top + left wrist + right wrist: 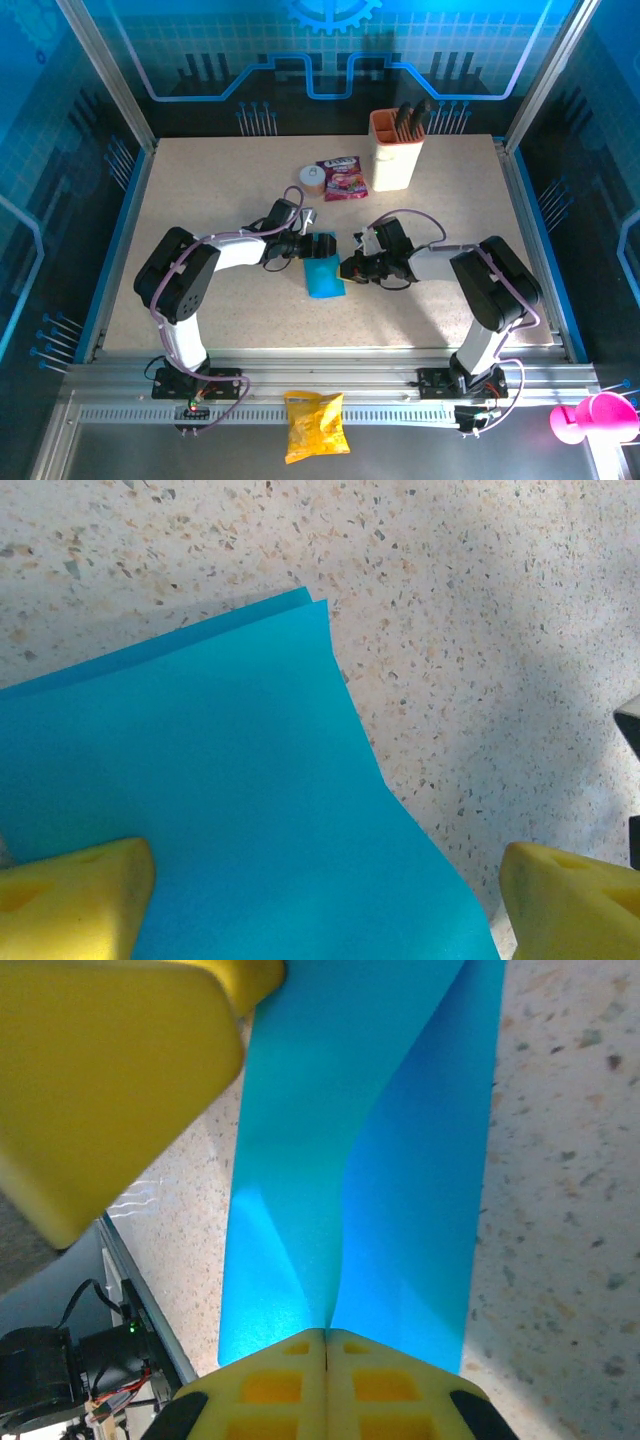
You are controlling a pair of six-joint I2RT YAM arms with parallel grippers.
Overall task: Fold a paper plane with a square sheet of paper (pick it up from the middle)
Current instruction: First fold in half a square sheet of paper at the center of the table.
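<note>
The square sheet of paper [325,277] is bright cyan-blue and lies folded into a narrow rectangle on the speckled table, between the two arms. Two stacked layers show at its far corner [300,605]. My left gripper [320,246] hovers over the sheet's far end, open, its yellow fingertips [70,900] wide apart with the paper [230,780] flat beneath them. My right gripper [347,268] comes from the right and is shut on the sheet [400,1180]. A raised ridge of paper runs into the seam of its closed fingers [327,1345].
A beige holder cup [394,152] with dark tools stands at the back, with a pink-red snack packet [342,178] and a tape roll [313,180] to its left. A yellow snack bag [315,425] lies on the front rail. A pink cup [592,417] sits at the far right.
</note>
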